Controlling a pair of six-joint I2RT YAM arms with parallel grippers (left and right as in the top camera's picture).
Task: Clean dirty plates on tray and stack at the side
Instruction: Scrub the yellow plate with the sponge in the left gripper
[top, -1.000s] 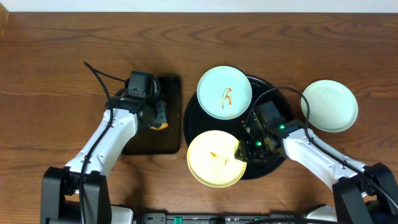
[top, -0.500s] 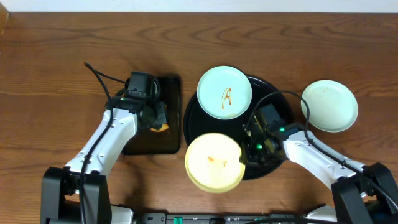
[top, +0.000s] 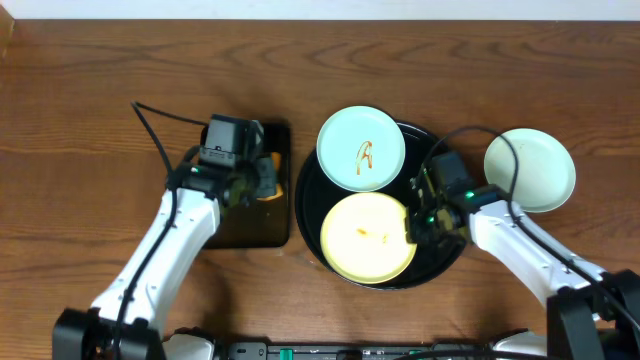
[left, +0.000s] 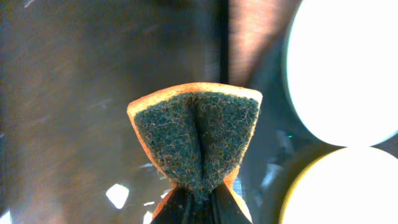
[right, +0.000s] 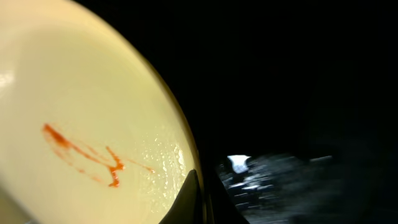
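Yellow plate (top: 368, 237) slid back onto the tray (top: 310, 195), right jaws clamping its rim, left jaws clamping the sponge (left: 198, 137).

A letter "A" in red-brown sauce on the light blue plate; no other legible lettering, labels, brand marks, numbers or signs in any view.
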